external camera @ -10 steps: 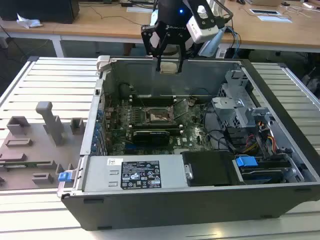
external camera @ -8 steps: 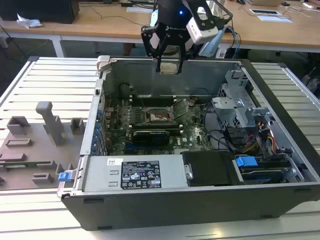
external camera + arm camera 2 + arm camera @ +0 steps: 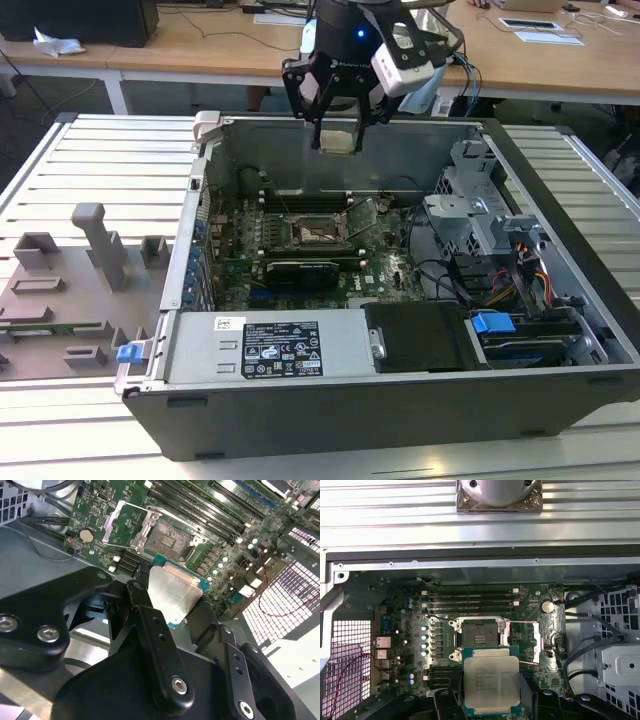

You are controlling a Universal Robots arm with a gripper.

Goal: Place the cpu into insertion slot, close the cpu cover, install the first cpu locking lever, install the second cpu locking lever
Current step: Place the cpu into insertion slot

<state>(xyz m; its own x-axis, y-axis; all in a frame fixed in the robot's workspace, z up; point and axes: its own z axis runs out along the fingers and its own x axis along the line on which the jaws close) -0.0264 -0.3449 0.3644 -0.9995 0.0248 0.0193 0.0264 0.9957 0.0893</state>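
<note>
**A:** anyone else clock the gripper [image 3: 337,128] on this arm? All matte black, chunky linkage bars.

**B:** yep. The fingers [image 3: 155,642] are flat black links with shiny silver pivot screws [image 3: 179,685]. There's a little blue light [image 3: 358,35] glowing on the wrist too.

**A:** plus a white camera box [image 3: 405,62] strapped to its side, with dark cables [image 3: 463,50] looping off behind it.

**B:** and a round silver flange [image 3: 499,490] with dark screw holes, sitting on a square plate.

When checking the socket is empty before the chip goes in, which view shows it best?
The first wrist view: it faces the socket squarely, contact field bare beside the held chip. The second wrist view shows the socket at a slant; the exterior view shows it from far off, deep in the case.
</note>
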